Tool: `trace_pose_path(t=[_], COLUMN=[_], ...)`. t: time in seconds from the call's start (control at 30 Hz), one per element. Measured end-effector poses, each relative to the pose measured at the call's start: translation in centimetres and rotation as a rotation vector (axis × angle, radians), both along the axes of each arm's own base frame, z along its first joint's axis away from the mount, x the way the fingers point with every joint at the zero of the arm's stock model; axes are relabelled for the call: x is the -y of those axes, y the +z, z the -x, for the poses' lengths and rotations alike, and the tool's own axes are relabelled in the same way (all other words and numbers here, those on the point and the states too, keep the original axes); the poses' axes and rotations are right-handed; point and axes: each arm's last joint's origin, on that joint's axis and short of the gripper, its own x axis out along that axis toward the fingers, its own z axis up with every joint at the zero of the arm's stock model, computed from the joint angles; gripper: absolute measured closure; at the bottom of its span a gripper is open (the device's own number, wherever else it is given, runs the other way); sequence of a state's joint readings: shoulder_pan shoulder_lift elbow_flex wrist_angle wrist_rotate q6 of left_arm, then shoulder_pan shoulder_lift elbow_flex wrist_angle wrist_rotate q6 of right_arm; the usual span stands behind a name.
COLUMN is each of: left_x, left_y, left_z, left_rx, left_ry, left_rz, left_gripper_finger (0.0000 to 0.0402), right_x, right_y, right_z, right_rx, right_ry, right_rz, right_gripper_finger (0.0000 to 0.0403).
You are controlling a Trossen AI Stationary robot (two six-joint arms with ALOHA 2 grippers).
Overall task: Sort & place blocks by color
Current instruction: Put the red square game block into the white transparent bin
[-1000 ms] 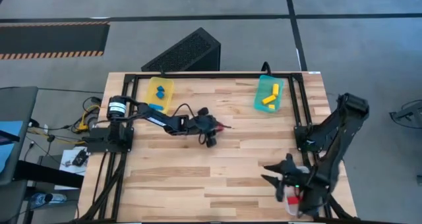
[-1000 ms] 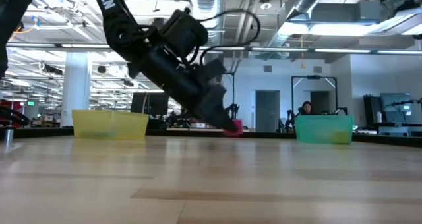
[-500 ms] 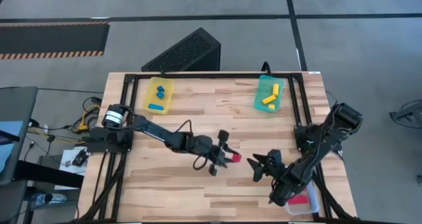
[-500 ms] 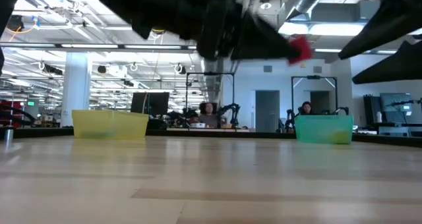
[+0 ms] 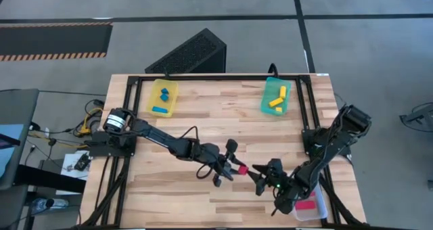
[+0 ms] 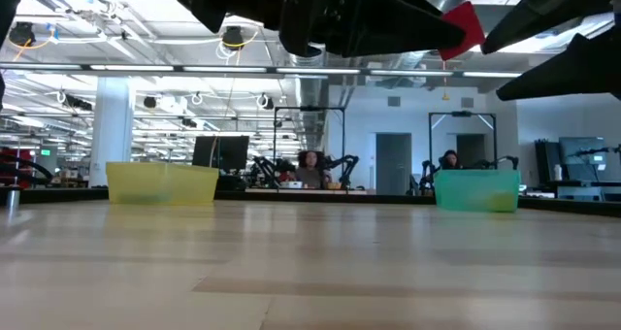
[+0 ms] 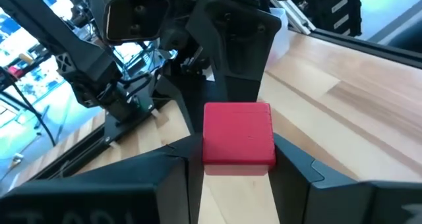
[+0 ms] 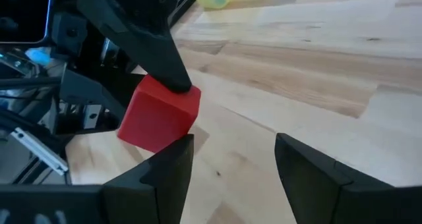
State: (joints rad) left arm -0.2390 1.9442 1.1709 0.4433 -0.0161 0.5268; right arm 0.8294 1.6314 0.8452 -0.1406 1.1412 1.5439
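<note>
Two dark arms are meeting over the front-right part of a wooden counter (image 5: 223,115). The left end effector (image 5: 233,168) is gripping a red block (image 5: 241,169), clenched on two opposite faces and holding it up in the air, well above the wood. The right end effector (image 5: 260,178) is facing it with its fingers spread, nothing in them, and the block is sitting just beyond their tips, slightly off the line between them. In the right wrist view the block (image 8: 159,113) is lying ahead of one finger (image 8: 168,168) rather than squarely in the gap. It is a short cube, so no long axis matters.

This looks like a handover: the right arm is the nearer free one, and it would need to close on the two faces the left fingers are leaving bare.

At the far edge, a yellow tray (image 5: 163,98) is holding blue blocks (image 5: 162,95) and a teal tray (image 5: 276,97) yellow blocks (image 5: 276,100). A clear tray (image 5: 319,208) with something red inside is sitting at the front right.
</note>
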Motion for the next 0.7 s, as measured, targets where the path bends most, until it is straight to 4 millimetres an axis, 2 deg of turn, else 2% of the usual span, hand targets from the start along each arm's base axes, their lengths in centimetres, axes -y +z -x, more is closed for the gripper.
trace_pose_path(t=[0.2, 0.27, 0.33, 0.43, 0.7], left_x=[-0.4, -0.8, -1.2, -1.7, -1.3], left_y=[0.1, -0.5, -1.1, -0.5, -0.6], left_z=[-0.2, -0.2, -0.2, -0.3, -0.3], left_rx=[0.006, -0.022, -0.059, -0.043, -0.039], left_ry=[0.017, 0.059, 0.088, 0.113, 0.052], left_rz=[-0.003, -0.025, -0.018, 0.015, 0.031], left_gripper_finger=[0.0299, 0.0299, 0.0299, 0.0294, 0.0288], right_x=[-0.9, -1.3, -1.3, -1.2, 0.1], right_y=[0.1, 0.9, 1.2, 0.8, 0.5], right_z=[0.9, 0.9, 0.9, 0.5, -0.8], right_rx=[0.055, 0.125, 0.169, 0.162, 0.111], right_ry=[0.003, -0.025, -0.055, -0.058, -0.073], right_rz=[-0.041, -0.048, -0.054, -0.044, -0.064], right_gripper_finger=[0.0163, 0.0162, 0.0162, 0.0162, 0.0162])
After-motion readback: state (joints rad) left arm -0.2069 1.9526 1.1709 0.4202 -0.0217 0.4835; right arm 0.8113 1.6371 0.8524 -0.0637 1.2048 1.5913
